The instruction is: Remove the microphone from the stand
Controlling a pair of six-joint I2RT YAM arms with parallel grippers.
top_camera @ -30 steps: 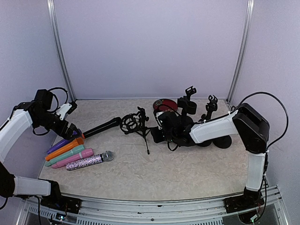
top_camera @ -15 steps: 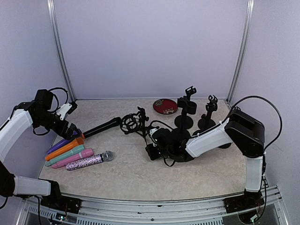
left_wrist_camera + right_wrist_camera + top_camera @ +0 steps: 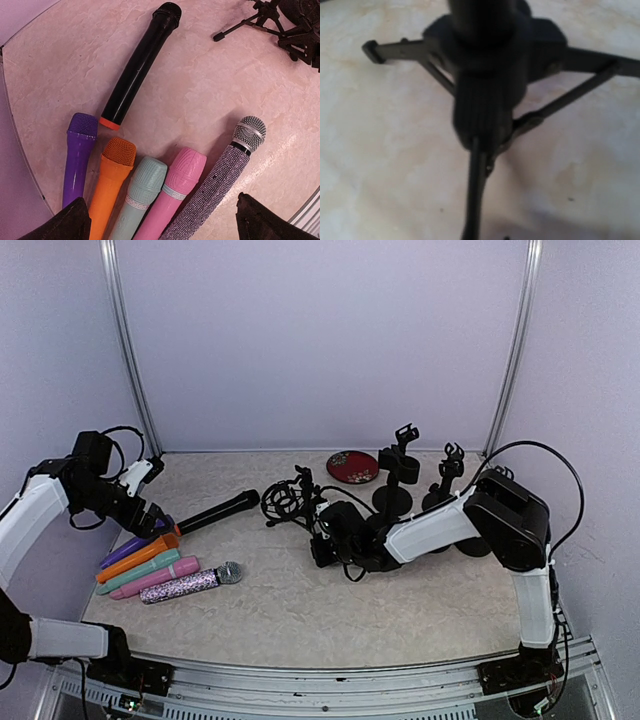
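The black microphone [image 3: 218, 511] lies flat on the table, its head a small gap away from the ring of the black tripod stand [image 3: 292, 502]. In the left wrist view the black microphone [image 3: 138, 67] lies alone above a row of coloured ones. My left gripper [image 3: 155, 523] hovers open and empty over that row [image 3: 167, 220], with its dark fingertips [image 3: 67, 225] at the bottom corners. My right gripper [image 3: 318, 548] is low at the stand's legs. In the blurred right wrist view a leg of the stand [image 3: 485, 115] runs into my jaws [image 3: 475, 235], which seem shut on it.
Purple [image 3: 77, 155], orange [image 3: 110, 185], teal [image 3: 142, 195], pink [image 3: 175, 190] and glitter [image 3: 225, 170] microphones lie side by side at the left. Three more black stands [image 3: 400, 475] [image 3: 447, 480] and a red dish [image 3: 352, 466] are at the back right.
My right gripper swept left and down to the stand's leg. The stand then shifted slightly right, and a gap opened between its ring and the microphone's head. My left arm stayed put.
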